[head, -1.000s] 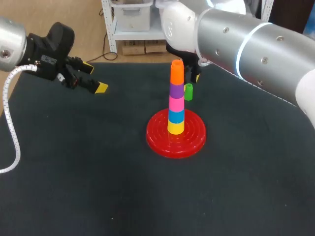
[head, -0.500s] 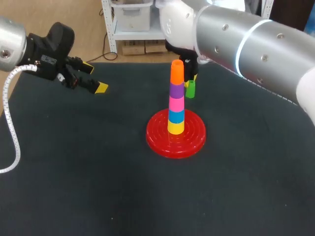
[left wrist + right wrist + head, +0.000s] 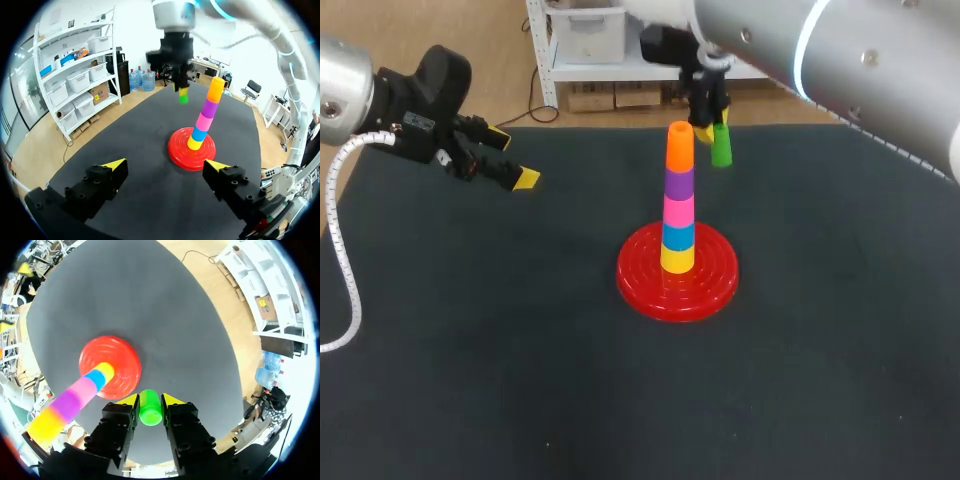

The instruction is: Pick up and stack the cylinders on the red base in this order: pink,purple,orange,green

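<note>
Since the black table [image 3: 470, 350] carries only one thing that holds anything, the red base [image 3: 677, 275], the count is easy to take from where one stands. On that base rises a single column: a yellow cylinder [image 3: 677, 259] at the foot, a blue cylinder [image 3: 678, 236] on it, then the pink cylinder [image 3: 679, 211], the purple cylinder [image 3: 679, 183] and the orange cylinder [image 3: 680, 145] on top, all seated straight. By my reckoning three of the four named pieces are placed and in the right order, so only green is left.

The right gripper [image 3: 150, 401] has closed on the green cylinder [image 3: 150, 407], with a yellow tip pressed against each side of it. It holds the piece in the air, clear of the table. Seen from that gripper, the column lies ahead and off to one side, not underneath. From above, the green piece hangs just beside the orange top, about level with it and not touching. I judge it has yet to be brought over the orange piece and lowered on.

The left gripper [image 3: 513, 157] hangs well apart from the column, which stands ahead of it. Its fingers are spread wide and nothing lies between them.
</note>
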